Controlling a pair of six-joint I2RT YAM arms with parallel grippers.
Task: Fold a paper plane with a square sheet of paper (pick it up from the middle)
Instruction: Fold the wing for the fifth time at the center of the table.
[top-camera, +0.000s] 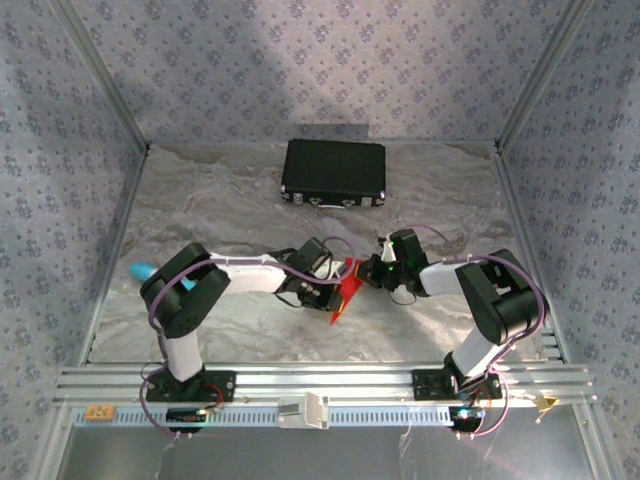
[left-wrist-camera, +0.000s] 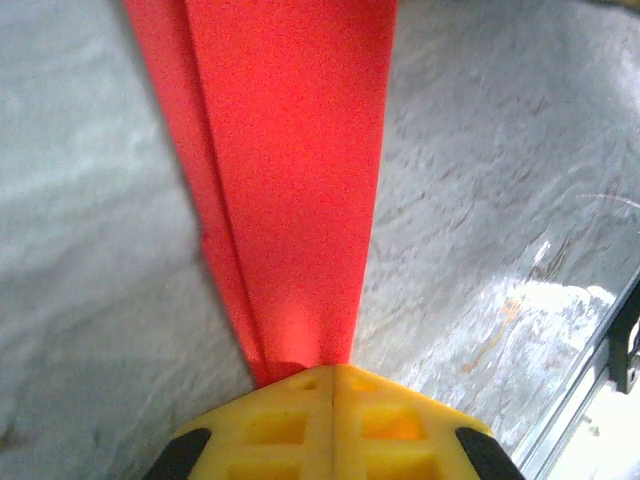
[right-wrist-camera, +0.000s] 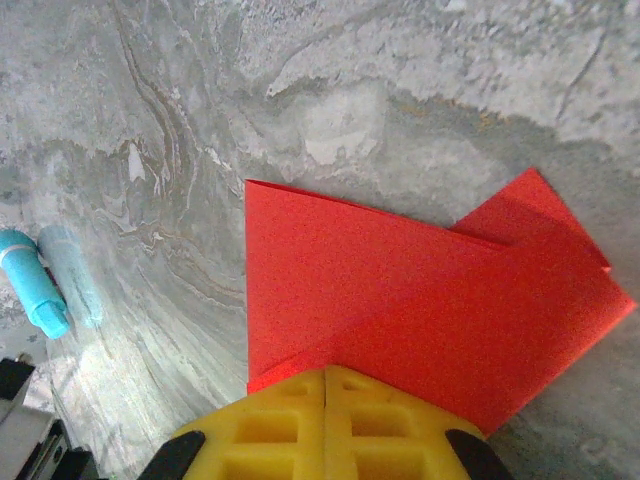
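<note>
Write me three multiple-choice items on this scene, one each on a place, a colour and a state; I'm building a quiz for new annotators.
1. Where is the black case?
A. by the near rail
B. at the far side, centred
C. under the paper

2. What colour is the small object at the left?
A. turquoise
B. orange
C. white

3. How is the sheet of paper held?
A. lying free
B. by one end effector alone
C. clamped in both end effectors

Answers:
1. B: the top view shows it far back, centred.
2. A: it looks turquoise from above and from the right wrist.
3. C: the left end effector and right end effector are each shut on red paper.
</note>
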